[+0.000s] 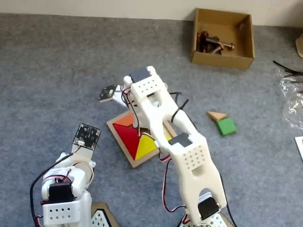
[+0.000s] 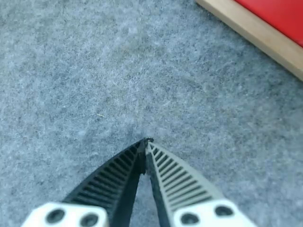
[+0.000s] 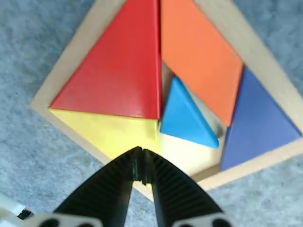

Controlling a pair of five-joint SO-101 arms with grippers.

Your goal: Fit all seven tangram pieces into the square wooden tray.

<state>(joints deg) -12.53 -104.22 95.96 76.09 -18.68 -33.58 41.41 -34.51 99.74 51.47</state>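
Observation:
The square wooden tray [image 1: 120, 144] lies mid-table under the right arm. In the right wrist view it holds a red triangle [image 3: 118, 71], an orange piece [image 3: 199, 52], a light blue triangle [image 3: 187, 118], a dark blue triangle [image 3: 260, 123] and a yellow triangle [image 3: 109, 132]. My right gripper [image 3: 142, 172] hangs shut and empty above the tray's yellow corner. A green square [image 1: 226, 126] and a tan triangle [image 1: 216, 115] lie on the carpet to the tray's right. My left gripper [image 2: 146, 142] is shut over bare carpet, beside the tray's edge [image 2: 255, 33].
A cardboard box [image 1: 222, 38] with small metal parts stands at the back right. Clear plastic wrapping [image 1: 293, 94] lies at the right edge. Grey carpet covers the table, with free room at the left and back.

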